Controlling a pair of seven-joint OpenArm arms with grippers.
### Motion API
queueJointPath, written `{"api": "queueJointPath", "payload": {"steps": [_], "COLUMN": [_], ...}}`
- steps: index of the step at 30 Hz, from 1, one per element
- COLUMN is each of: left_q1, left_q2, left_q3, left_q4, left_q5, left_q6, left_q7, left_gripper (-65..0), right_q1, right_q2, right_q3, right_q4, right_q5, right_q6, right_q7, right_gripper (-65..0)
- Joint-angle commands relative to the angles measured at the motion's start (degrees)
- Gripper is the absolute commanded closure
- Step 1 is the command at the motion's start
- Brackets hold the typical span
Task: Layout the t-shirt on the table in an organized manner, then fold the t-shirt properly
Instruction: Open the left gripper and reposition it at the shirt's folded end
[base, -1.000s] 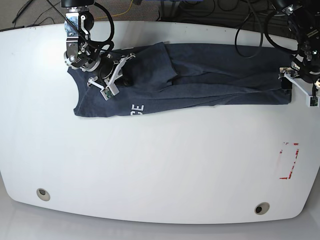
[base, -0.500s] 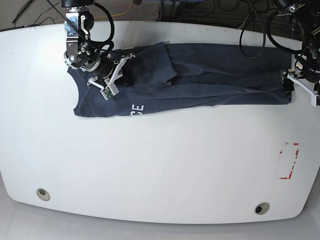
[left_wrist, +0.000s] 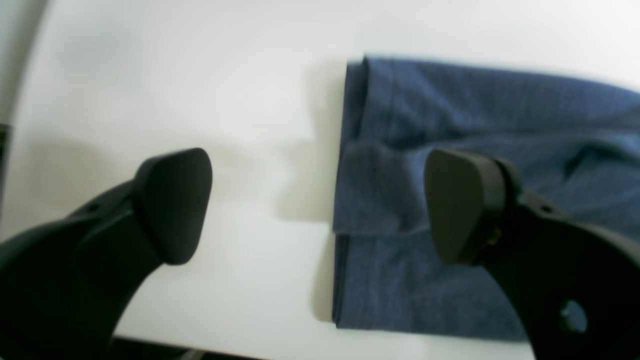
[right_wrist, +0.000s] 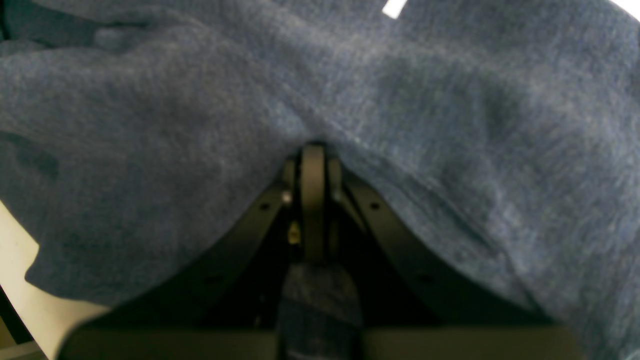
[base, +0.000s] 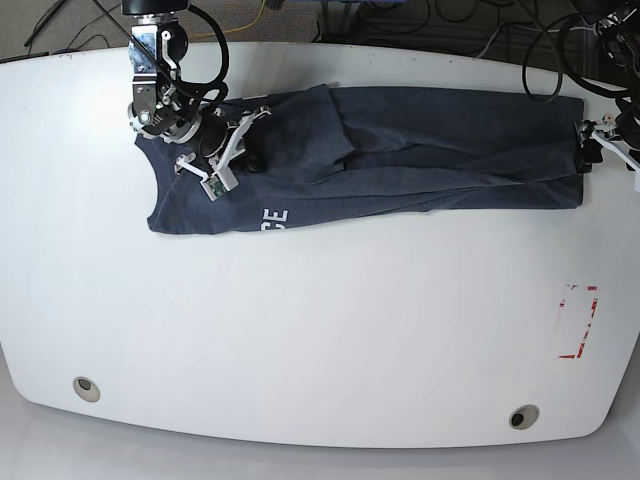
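Robot lab — white table (base: 300, 330), cables (base: 520, 40)

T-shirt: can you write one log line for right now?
t-shirt: bunched on table | right fingers: shut on t-shirt | left fingers: open, at hem

t-shirt (base: 420, 150): you see soft heathered cloth, matt, slightly fuzzy up close.
table (base: 320, 330): you see a smooth, glossy white top.
left gripper (left_wrist: 320, 200): your pads (left_wrist: 175, 200) look matt black plastic.
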Motion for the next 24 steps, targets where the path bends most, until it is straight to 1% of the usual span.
{"api": "queueJointPath", "payload": {"steps": [1, 4, 7, 15, 24], "left_q1": [-0.57, -1.37, -1.45, -1.54, -1.54], "left_q2": [-2.16, -2.34, -2.43, -2.43, -2.16], "left_q3": [-0.24, -0.15, 0.03, 5.21, 8.99], "left_q4": [-1.18, -2.68, -3.73, -4.52, -4.52], "left_q5": [-0.69, -0.6, -0.51, -0.51, -0.51], "left_q6": [-1.69, -4.33, -5.47, -5.65, -5.47], "left_q7": [-1.41, -1.41, -1.41, -1.41, -1.41], "left_gripper": [-65.0, -65.0, -65.0, -65.0, -65.0], "right_q1": [-0.06, -0.06, -0.15, -0.06, -0.15], "right_q2": [0.42, 0.34, 0.34, 0.34, 0.34], "right_q3": [-0.17, -0.17, -0.17, -0.17, -0.17], "right_q4": [0.01, 0.01, 0.01, 0.01, 0.1], "right_q5": [-2.03, -2.03, -1.76, -1.76, -1.68], "right_q6": [-0.55, -0.55, -0.55, -0.55, -0.55], "right_q7": [-2.37, -2.37, -2.37, -2.37, -2.37], "right_gripper": [0.0, 0.0, 0.0, 0.0, 0.0]}}
